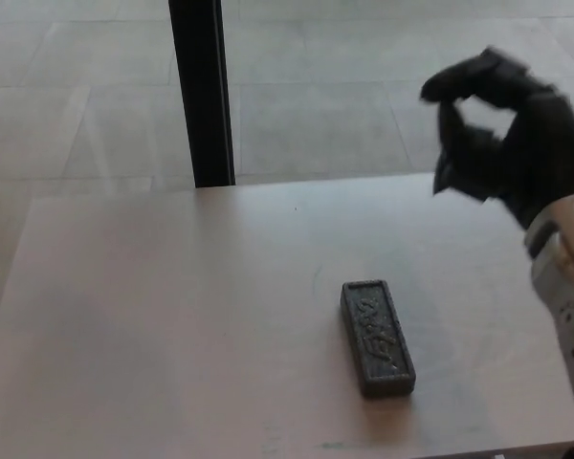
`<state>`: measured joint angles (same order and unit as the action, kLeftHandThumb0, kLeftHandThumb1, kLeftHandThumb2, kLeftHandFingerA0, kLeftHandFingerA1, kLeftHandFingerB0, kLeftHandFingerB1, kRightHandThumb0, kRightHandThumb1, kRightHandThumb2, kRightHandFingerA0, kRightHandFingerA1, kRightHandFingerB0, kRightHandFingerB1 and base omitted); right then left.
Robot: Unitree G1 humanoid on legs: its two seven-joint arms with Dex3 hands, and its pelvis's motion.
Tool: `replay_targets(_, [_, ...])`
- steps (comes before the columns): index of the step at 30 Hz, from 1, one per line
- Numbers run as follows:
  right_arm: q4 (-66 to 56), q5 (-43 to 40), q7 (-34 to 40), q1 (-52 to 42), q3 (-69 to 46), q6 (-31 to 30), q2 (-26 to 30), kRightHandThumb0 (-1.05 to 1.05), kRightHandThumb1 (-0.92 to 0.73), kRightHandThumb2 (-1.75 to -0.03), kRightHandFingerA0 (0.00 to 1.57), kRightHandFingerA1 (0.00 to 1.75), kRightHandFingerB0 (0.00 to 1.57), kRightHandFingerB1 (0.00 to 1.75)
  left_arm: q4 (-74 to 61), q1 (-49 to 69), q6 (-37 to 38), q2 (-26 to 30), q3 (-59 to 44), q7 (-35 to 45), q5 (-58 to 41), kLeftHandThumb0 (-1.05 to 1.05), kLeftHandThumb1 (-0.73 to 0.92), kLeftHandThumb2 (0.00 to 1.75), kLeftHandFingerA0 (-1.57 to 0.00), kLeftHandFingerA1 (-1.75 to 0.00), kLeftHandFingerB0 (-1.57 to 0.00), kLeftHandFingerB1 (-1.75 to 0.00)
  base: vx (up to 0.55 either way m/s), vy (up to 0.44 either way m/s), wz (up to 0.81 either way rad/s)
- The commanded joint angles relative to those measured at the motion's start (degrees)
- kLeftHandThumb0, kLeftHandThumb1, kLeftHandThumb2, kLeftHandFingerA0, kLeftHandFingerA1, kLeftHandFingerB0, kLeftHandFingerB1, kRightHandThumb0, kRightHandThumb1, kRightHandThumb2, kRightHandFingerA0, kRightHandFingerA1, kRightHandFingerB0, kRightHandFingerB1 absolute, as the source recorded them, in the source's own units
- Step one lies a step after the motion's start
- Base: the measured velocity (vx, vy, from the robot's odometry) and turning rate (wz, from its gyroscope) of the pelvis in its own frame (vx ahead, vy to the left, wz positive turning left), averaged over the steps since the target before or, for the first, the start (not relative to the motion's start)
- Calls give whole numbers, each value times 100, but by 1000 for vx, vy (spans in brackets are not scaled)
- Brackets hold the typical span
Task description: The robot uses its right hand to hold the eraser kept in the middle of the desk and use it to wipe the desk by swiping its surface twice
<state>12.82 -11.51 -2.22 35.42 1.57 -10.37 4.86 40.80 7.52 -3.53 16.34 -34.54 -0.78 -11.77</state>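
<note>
Eraser (377,337): dark block, lying flat near the middle of the desk (153,316), toward its near edge, long axis slightly skewed, untouched. Right hand (502,139): raised well apart, up and to the right, fingers curled, nothing held. Risk judged: a descent not matched to the skew could nudge the eraser off the near edge
</note>
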Motion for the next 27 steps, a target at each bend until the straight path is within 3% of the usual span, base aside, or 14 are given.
replay_targets(1, [214, 408, -110, -188, 221, 206, -20, -31, -63, -101, 100, 175, 77, 142, -1, 20, -87, 59, -8, -53, -139, -47, 53, 99, -60, -82, -48, -72, 0, 0, 0])
replay_targets(2, [250, 515, -103, -264, 346, 161, -25, -28, -62, -103, 100, 175, 78, 144, 57, 24, -18, 76, 11, -28, -124, -48, 72, 64, -55, -84, -53, -72, 0, 0, 0])
replay_targets(3, [303, 540, -158, -317, 414, 144, -29, -29, -61, -105, 99, 175, 75, 146, 105, -3, -17, 79, -1, -53, -140, -47, 72, 62, -58, -89, -54, -73, 0, 0, 0])
replay_targets(5, [477, 654, -225, -367, 553, 239, -17, -32, -62, -101, 95, 175, 71, 157, 35, 4, -82, 67, 13, -91, -145, -46, 73, 62, -57, -88, -54, -72, 0, 0, 0])
replay_targets(9, [625, 666, -177, -358, 554, 234, -113, -30, -59, -105, 92, 175, 72, 159, -46, 5, -141, 66, 34, -144, -143, -45, 73, 62, -58, -88, -55, -74, 0, 0, 0])
replay_targets(10, [683, 669, -176, -365, 545, 276, -147, -30, -59, -105, 93, 175, 72, 160, -117, 44, -145, 52, 39, -121, -156, -47, 54, 99, -62, -83, -49, -72, 0, 0, 0])
replay_targets(12, [791, 739, -159, -390, 562, 385, -181, -29, -61, -105, 96, 175, 74, 161, -83, 33, -123, 64, 30, -86, -183, -47, 53, 99, -62, -83, -48, -71, 0, 0, 0])
replay_targets(13, [913, 755, -185, -423, 560, 466, -204, -30, -61, -103, 95, 175, 76, 162, -65, 17, -104, 76, 48, -116, -152, -48, 72, 64, -58, -88, -53, -73, 0, 0, 0])
replay_targets(15, [965, 798, -193, -438, 563, 515, -213, -30, -61, -102, 96, 175, 76, 162, -114, 25, -134, 76, 89, -164, -101, -48, 72, 62, -61, -90, -53, -72, 0, 0, 0])
replay_targets(17, [946, 856, -174, -482, 587, 369, -245, -31, -62, -101, 97, 175, 77, 158, -134, 2, -153, 58, 76, -165, -153, -50, 70, 63, -61, -94, -54, -75, 0, 0, 0])
replay_targets(18, [972, 849, -168, -483, 581, 278, -286, -32, -62, -100, 97, 175, 77, 159, -164, 6, -181, 56, 79, -146, -177, -49, 52, 99, -65, -87, -49, -73, 0, 0, 0])
replay_targets(24, [1328, 1039, -175, -635, 695, 698, -371, -35, -60, -104, 99, 175, 78, 162, -68, -68, -182, 58, 57, -214, -200, -48, 52, 99, -65, -86, -46, -71, 0, 0, 0])
replay_targets(25, [1420, 1100, -201, -673, 736, 847, -360, -34, -62, -105, 100, 175, 78, 162, -1, -62, -122, 90, 85, -155, -172, -50, 73, 63, -58, -89, -50, -71, 0, 0, 0])
replay_targets(27, [1476, 1147, -142, -713, 746, 882, -385, -34, -61, -106, 99, 175, 78, 163, 6, -32, -24, 89, 96, -98, -166, -50, 71, 63, -59, -90, -51, -73, 0, 0, 0])
